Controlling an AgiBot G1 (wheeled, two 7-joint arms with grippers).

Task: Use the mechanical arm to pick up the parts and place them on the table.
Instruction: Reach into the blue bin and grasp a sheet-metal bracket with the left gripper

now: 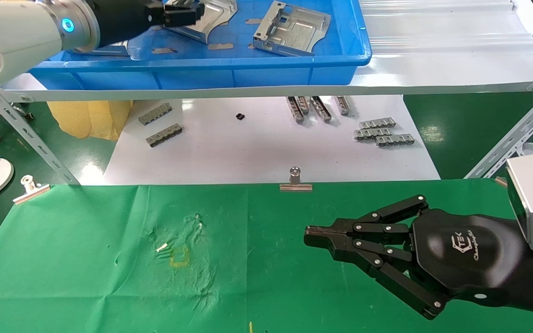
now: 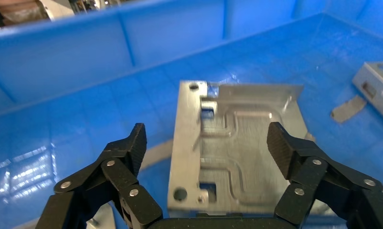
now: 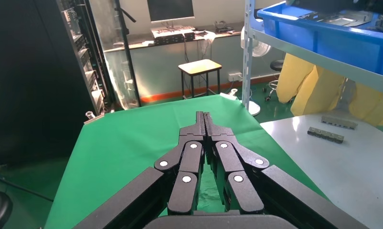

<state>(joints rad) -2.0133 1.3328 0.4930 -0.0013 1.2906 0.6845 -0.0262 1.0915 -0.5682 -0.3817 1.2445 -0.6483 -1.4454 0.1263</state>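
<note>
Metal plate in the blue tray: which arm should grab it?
Left. Its gripper is open, fingers straddling the metal plate inside the blue tray. The right gripper is shut over the green table.

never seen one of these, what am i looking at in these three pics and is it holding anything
This is a two-armed robot, and each arm ends in a black end effector with jointed fingers. The wide picture comes from a camera on its head; the other two come from cameras on its wrists.

The left end effector has reached into the blue tray on a shelf. Its fingers are spread open on either side of a silver metal part and have not closed on it. A second part lies nearby in the tray.

The right end effector is closed, holds nothing and hovers idle over the green table. Small grey strips lie on the white board behind.
</note>
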